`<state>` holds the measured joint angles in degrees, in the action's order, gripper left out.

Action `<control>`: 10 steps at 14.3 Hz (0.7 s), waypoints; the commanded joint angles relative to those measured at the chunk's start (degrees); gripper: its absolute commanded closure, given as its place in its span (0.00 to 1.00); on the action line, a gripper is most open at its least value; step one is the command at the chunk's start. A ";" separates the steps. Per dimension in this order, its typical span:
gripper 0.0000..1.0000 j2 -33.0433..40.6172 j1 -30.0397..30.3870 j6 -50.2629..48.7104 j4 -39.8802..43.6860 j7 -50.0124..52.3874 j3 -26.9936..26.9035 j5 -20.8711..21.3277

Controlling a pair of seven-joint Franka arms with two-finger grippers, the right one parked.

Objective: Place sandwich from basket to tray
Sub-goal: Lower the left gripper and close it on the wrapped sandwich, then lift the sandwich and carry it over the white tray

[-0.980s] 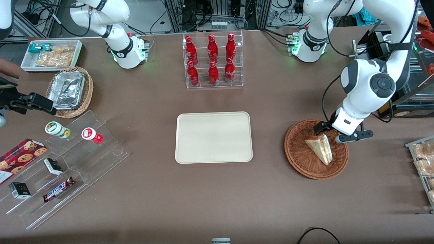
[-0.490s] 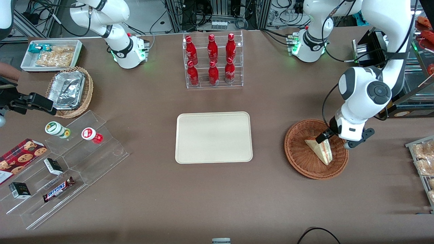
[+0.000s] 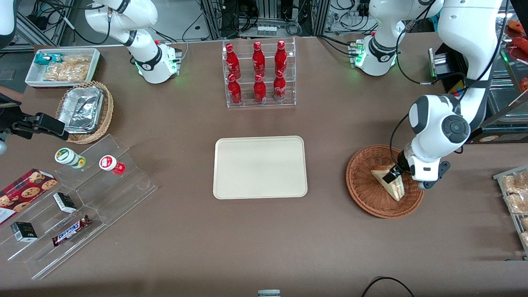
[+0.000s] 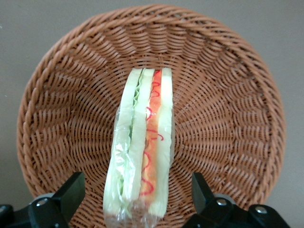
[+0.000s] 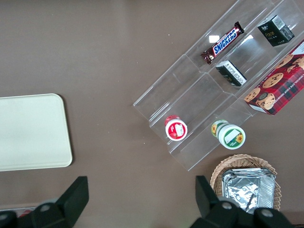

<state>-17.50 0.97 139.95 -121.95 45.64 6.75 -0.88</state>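
Front view: left arm's gripper (image 3: 397,176) is down inside the basket (image 3: 363,198), low over the sandwich (image 3: 392,187), w/ the white wrist body just above it. Basket sits on the tabletop (image 3: 247,247) toward the working arm's end, roughly midway between the edge nearest the front camera and the edge by the robot bases. Sandwich lies in the basket, roughly at its centre, point aimed at the camera-side edge. Left wrist view: jaws are wide open, one fingertip (image 4: 71,190) on each side of the sandwich (image 4: 142,142), gaps visible on both sides, so nothing gripped. Sandwich stands on edge in clear wrap, cut face up: white bread, green, red and orange layers. Basket (image 4: 228,95) weave is bare around it. Tray (image 3: 260,167) lies flat near the tabletop centre, well apart from the basket, nothing on it. Bottle rack (image 3: 259,74) w/ red bottles stands farther from the front camera than the tray, near the base-side edge. Toward the parked arm's end: clear stepped stand (image 3: 82,202) w/ two small tubs, boxes and a candy bar, a cookie box (image 3: 24,192) beside it, a tan basket of foil containers (image 3: 84,109), and a white bin of snacks (image 3: 62,66) in the corner by the base-side edge.
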 commanded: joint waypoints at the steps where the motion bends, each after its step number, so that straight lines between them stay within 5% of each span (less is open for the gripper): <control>1: 0.36 -2.54 0.35 0.33 2.16 0.95 0.28 0.08; 4: 0.84 -1.84 0.26 -0.37 1.72 0.07 0.28 0.26; 10: 0.86 1.24 -0.79 -14.76 7.41 -5.45 0.81 0.88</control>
<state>-17.68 0.84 130.57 -117.30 43.01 7.11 -0.73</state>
